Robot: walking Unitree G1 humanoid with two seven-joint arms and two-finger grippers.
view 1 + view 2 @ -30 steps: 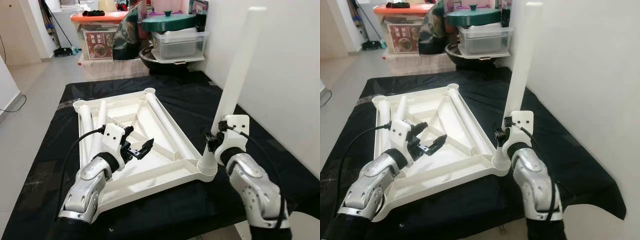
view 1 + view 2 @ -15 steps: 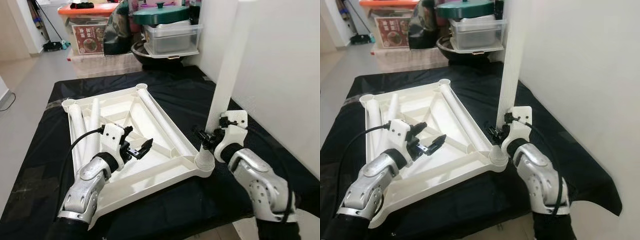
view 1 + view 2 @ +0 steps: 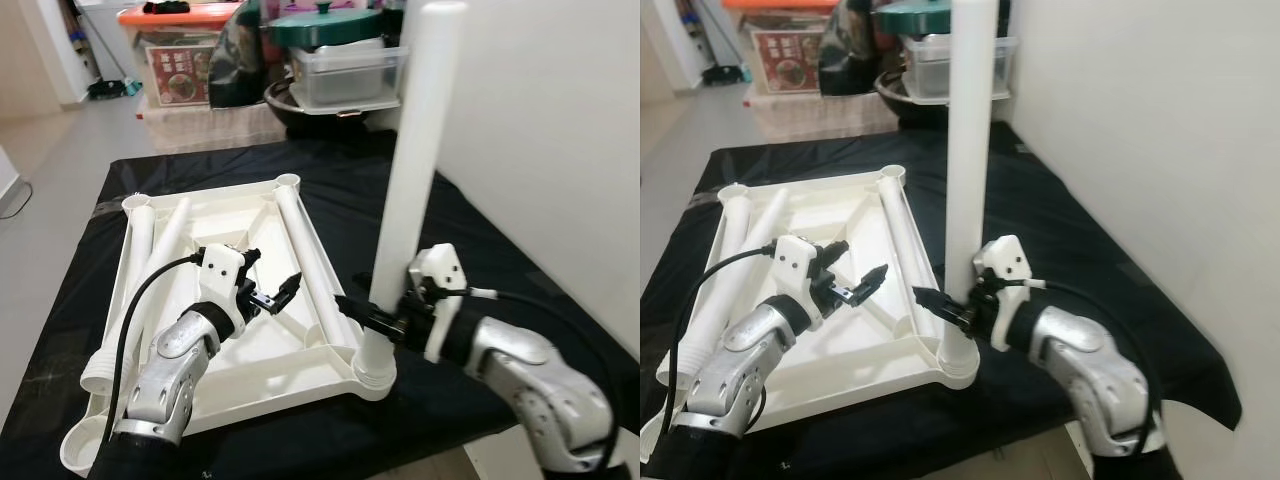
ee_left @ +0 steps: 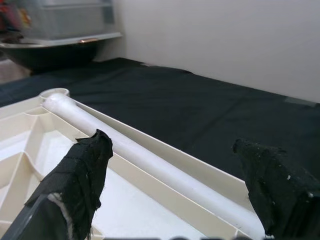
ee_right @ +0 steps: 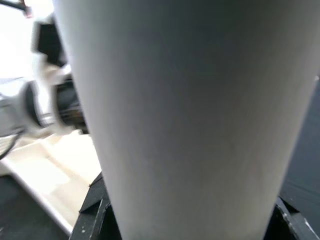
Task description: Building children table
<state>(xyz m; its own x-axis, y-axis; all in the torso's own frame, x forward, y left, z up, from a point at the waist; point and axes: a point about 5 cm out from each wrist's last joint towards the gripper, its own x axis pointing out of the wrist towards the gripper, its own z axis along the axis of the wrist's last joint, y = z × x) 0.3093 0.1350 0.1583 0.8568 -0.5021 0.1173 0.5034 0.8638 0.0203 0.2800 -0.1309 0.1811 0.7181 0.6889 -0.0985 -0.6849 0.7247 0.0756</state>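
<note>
A white plastic tabletop (image 3: 240, 212) lies upside down on a black cloth. One white table leg (image 3: 415, 150) stands nearly upright in the socket at its near right corner. My right gripper (image 3: 374, 316) is shut on this leg just above the socket, and the leg (image 5: 190, 100) looms close in the right wrist view. My left gripper (image 3: 270, 276) hovers open over the tabletop's inside, holding nothing. Its fingers (image 4: 80, 175) frame a loose leg (image 4: 135, 150) lying along the tabletop's right rim. Two more loose legs (image 3: 150, 260) lie along the left side.
The black cloth (image 3: 420, 205) covers the table under the tabletop. Storage boxes and a dark pot (image 3: 340, 70) are stacked at the back. A white wall (image 3: 540, 150) runs close along the right. Bare floor (image 3: 50, 170) lies to the left.
The upright leg has gone from leaning right to nearly vertical. My right wrist has swung round it, now reaching in from the right. The left gripper stays open over the tabletop.
</note>
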